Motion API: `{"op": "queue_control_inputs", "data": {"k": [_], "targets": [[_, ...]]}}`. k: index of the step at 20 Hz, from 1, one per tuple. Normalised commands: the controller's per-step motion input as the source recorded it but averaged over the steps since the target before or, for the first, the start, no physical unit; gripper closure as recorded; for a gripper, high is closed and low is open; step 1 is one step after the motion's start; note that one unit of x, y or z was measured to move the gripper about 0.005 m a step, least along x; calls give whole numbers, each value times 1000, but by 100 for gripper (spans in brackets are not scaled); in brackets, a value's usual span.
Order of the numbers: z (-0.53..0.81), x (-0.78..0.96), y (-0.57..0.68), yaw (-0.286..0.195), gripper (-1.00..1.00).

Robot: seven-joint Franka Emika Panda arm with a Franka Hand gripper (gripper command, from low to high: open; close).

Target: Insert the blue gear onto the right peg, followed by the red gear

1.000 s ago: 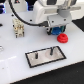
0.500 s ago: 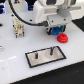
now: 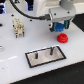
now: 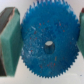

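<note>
- Two pegs rise from the grey plate [image 3: 45,56], which lies nearest the camera in the exterior view on the white table [image 3: 15,62].
- Target: the right peg [image 3: 51,51], taken here as the pin toward the exterior view's right; its twin [image 3: 37,56] stands toward the exterior view's left. Both pegs are bare, so neither gear is seated yet.
- Step in hand, by judgement: carry the blue gear [image 4: 48,44] over to the right peg and lower it on.
- Procedure for a clean insertion: bring the hub bore directly above the pin before descending; keep the disc level; descend slowly; release only once the gear rests flat on the plate.
- Risk: a tilted disc or an offset bore would catch on the pin tip and could shift the plate.
- Behind the plate, the red gear [image 3: 62,37] lies flat on the table, apart from the plate and just below the gripper [image 3: 59,26]. It awaits its turn.
- Gripper state: clamped on the blue gear. In the wrist view the green pads [image 4: 11,44] press the toothed rim from opposite sides, with the centre hole visible between them.
- Opening: set by the full width of the gear; no slack shows at the pad seen clearly.
- Position: the held gear hangs above the table, behind the plate and toward the exterior view's right of the pegs.
- Farthest back, a small beige fixture [image 3: 18,27] stands on the table, well apart from the work.
</note>
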Motion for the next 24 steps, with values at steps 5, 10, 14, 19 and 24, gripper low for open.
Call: {"op": "queue_control_inputs", "data": {"k": [5,10,14,19,24], "targets": [[485,734,-158,0,100],[423,764,-245,0,100],[367,787,-291,0,100],[306,802,-304,0,100],[170,784,-325,0,100]]}}
